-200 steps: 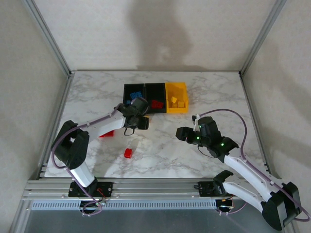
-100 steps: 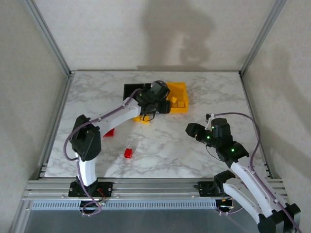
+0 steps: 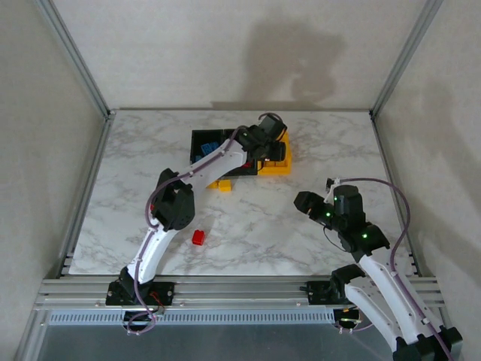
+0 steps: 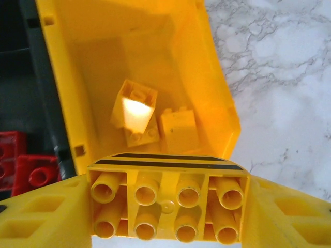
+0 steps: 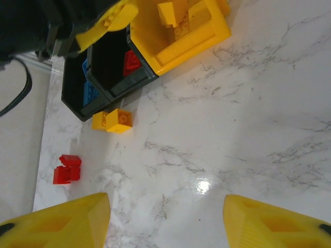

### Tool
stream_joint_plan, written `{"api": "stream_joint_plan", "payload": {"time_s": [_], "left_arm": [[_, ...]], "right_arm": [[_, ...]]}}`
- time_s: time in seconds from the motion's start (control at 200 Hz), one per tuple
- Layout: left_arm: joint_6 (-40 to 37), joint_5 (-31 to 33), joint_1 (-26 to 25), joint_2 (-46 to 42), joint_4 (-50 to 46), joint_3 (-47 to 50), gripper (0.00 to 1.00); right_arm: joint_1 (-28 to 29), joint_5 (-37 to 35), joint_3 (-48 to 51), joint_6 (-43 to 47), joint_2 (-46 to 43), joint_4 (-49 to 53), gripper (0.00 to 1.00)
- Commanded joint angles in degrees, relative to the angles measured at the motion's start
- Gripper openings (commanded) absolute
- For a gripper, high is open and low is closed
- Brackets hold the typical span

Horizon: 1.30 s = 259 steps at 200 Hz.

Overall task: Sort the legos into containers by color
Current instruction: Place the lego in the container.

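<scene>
Left gripper (image 3: pixel 269 144) is clamped on a held yellow brick (image 4: pixel 168 199), underside toward the wrist camera, over the yellow bin (image 4: pixel 220 108). The bin has three yellow bricks (image 4: pixel 135 106) inside. Right gripper (image 5: pixel 165 209) is open and empty above the table (image 5: pixel 248 129). A loose yellow brick (image 3: pixel 220 184) sits just in front of the black bins (image 3: pixel 195 141). A red brick (image 3: pixel 198 237) lies nearer the arms.
</scene>
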<state>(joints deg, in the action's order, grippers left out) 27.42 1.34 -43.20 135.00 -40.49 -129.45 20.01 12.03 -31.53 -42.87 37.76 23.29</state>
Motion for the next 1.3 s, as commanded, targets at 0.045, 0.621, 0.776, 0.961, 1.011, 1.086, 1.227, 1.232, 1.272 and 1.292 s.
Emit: {"api": "stream_joint_plan", "payload": {"time_s": [0.045, 0.621, 0.776, 0.961, 1.011, 1.086, 1.227, 1.232, 1.272, 1.292], "left_arm": [[1.0, 0.5, -0.3, 4.8, -2.4, -6.9, 0.57], [2.5, -1.3, 1.5, 9.6, 6.0, -8.8, 0.64], [2.9, -2.1, 1.5, 9.0, 6.6, -9.1, 0.71], [2.8, -2.4, 1.4, 7.5, 6.7, -9.1, 0.79], [2.6, -2.5, 1.4, 7.1, 6.7, -9.1, 0.80], [2.6, -2.6, 1.3, 6.4, 6.4, -9.1, 0.80], [2.4, -2.7, 0.8, 3.3, 5.0, -8.0, 0.79], [2.4, -2.7, 0.8, 3.0, 5.0, -7.8, 0.79], [2.0, -2.6, 0.5, 1.1, 5.0, -6.1, 0.79], [1.9, -2.4, 0.4, 0.0, 5.1, -5.0, 0.79]], "right_arm": [[-0.7, -0.3, 0.9, -0.5, -1.6, 2.0, 0.59], [-1.0, -0.2, 1.5, -0.6, -5.5, 4.0, 0.59], [-1.0, 0.4, 1.6, -0.7, -5.5, 3.5, 0.59], [-1.0, 0.9, 1.4, -0.7, -5.7, 3.8, 0.59], [-1.0, 0.9, 1.3, -0.7, -5.9, 3.9, 0.59], [-1.0, 0.8, 1.1, -0.7, -6.2, 4.3, 0.59], [-1.0, 0.8, 0.3, -0.1, -5.7, 4.8, 0.59], [-1.0, 0.7, 0.3, -0.1, -5.6, 4.9, 0.59], [-1.0, 0.3, -0.3, 0.5, -5.0, 5.3, 0.59], [-1.0, 0.1, -0.6, 0.9, -4.6, 5.5, 0.59]]}}
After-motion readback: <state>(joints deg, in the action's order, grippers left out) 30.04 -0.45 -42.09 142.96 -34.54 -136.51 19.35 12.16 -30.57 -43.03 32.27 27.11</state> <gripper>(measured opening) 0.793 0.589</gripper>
